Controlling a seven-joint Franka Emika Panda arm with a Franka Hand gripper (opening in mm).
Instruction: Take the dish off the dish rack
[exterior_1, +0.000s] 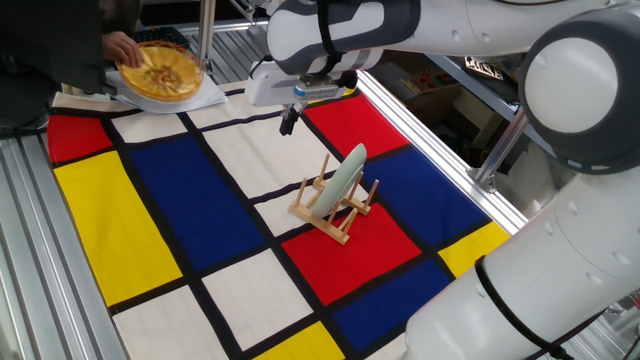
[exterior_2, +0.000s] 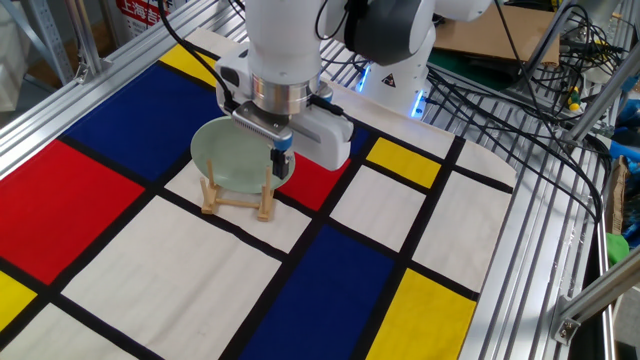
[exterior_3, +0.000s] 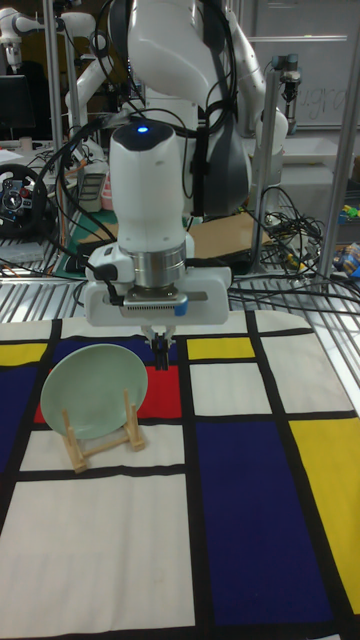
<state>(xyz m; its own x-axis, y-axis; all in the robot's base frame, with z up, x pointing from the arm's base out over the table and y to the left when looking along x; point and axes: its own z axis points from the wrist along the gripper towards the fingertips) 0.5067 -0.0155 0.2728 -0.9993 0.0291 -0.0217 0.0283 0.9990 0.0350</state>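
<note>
Dish (exterior_1: 345, 176) removal has not begun: the gripper (exterior_1: 289, 118) hangs above the cloth, off to one side of the dish and well clear of it, holding nothing, its two fingers drawn close together with no gap visible between them. The dish stands on edge in the dish rack (exterior_1: 334, 208), leaning back against the pegs, near the middle of the checkered cloth (exterior_1: 150, 200). It looks stiff, smooth and probably light, likely slippery and breakable if dropped. The free upper rim seems the best place to pinch, since the pegs guard the lower half; the rack itself looks light enough to lift along. A yellow basket (exterior_1: 160, 70) sits at the far corner under a person's hand (exterior_1: 120, 45), well apart.
</note>
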